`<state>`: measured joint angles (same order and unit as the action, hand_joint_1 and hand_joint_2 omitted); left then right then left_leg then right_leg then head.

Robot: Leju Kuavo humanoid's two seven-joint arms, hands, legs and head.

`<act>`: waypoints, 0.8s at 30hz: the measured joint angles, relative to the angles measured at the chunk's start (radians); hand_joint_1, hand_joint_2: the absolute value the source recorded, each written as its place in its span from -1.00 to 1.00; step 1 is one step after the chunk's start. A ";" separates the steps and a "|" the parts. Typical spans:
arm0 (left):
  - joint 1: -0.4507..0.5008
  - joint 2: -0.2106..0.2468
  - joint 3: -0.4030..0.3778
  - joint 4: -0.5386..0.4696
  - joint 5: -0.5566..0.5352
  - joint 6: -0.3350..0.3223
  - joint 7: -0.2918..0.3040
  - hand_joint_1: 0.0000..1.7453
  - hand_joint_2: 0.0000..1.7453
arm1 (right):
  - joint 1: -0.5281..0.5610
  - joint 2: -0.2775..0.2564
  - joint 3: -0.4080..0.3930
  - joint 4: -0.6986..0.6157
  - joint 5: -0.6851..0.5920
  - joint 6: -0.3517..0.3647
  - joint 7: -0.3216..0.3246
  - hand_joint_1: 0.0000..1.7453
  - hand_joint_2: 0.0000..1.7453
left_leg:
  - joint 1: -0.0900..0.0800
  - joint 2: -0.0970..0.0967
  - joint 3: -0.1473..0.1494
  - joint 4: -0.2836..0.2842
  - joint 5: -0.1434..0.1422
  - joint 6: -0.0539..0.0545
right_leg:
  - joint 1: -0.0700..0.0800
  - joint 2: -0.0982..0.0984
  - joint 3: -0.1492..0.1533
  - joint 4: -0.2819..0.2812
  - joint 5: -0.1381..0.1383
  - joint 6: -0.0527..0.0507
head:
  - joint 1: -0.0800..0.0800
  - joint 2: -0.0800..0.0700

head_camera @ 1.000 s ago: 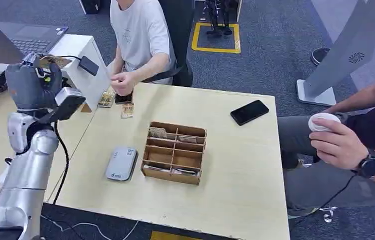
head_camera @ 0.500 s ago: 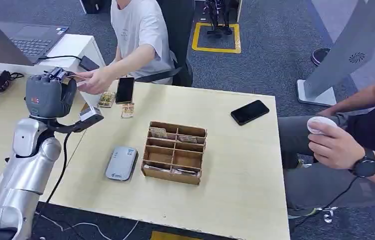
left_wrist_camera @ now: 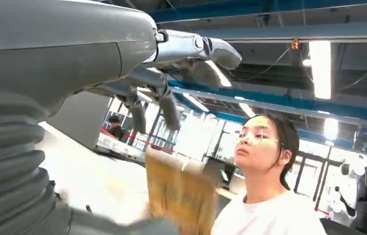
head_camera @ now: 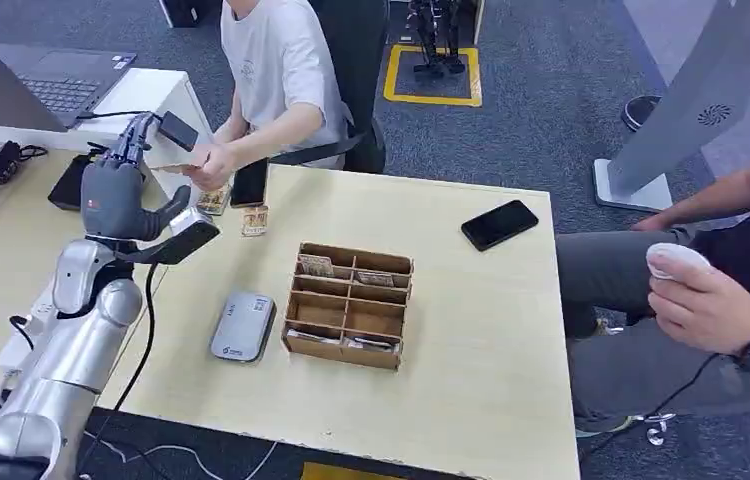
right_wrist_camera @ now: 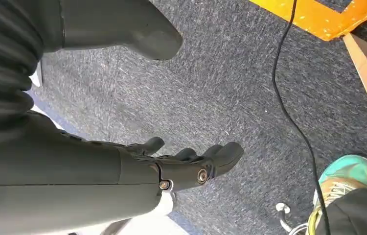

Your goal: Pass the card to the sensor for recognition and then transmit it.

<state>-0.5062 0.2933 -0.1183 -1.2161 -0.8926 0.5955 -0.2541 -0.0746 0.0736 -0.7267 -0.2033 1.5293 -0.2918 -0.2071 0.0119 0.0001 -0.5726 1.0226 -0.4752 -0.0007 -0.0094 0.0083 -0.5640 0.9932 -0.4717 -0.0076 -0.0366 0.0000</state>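
Left hand (head_camera: pixel 116 195) lowering at the upper left of the head view, fingers (head_camera: pixel 137 135) spreading apart and gripping nothing; card (head_camera: pixel 183 164) sitting in a person's hand (head_camera: pixel 209 166) just beside those fingers; right hand (right_wrist_camera: pixel 181 166) hanging over the carpet, fingers loosely extending, holding nothing.

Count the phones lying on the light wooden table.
2: a black phone near the table's far right edge, and a dark phone at the far left corner beside the seated person's hand. Others may be hidden.
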 joint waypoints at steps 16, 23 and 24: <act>0.096 0.001 -0.003 -0.107 0.253 -0.254 -0.061 -1.00 1.00 | 0.012 -0.001 -0.007 0.000 -0.068 -0.031 -0.013 -1.00 1.00 | 0.000 0.002 0.000 0.000 -0.001 0.000 | 0.000 0.002 0.000 0.000 0.000 0.000 | 0.000 0.000; 0.438 0.095 0.002 -0.530 0.309 -0.357 -0.168 -1.00 1.00 | 0.071 -0.024 -0.043 -0.002 -0.095 -0.021 0.016 -1.00 1.00 | 0.000 0.002 0.000 -0.001 -0.006 0.000 | 0.000 0.003 0.000 -0.001 -0.005 0.001 | 0.000 0.000; 0.476 0.103 0.003 -0.572 0.310 -0.358 -0.172 -1.00 1.00 | 0.075 -0.027 -0.048 -0.003 -0.095 -0.021 0.018 -1.00 1.00 | 0.000 0.002 0.000 -0.001 -0.006 0.001 | 0.000 0.003 0.000 -0.001 -0.005 0.002 | 0.001 0.000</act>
<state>-0.0306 0.3960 -0.1152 -1.7878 -0.5829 0.2377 -0.4261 0.0008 0.0465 -0.7744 -0.2060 1.4340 -0.3124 -0.1896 0.0119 0.0016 -0.5728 1.0220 -0.4813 0.0000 -0.0095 0.0108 -0.5640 0.9925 -0.4771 -0.0054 -0.0359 0.0000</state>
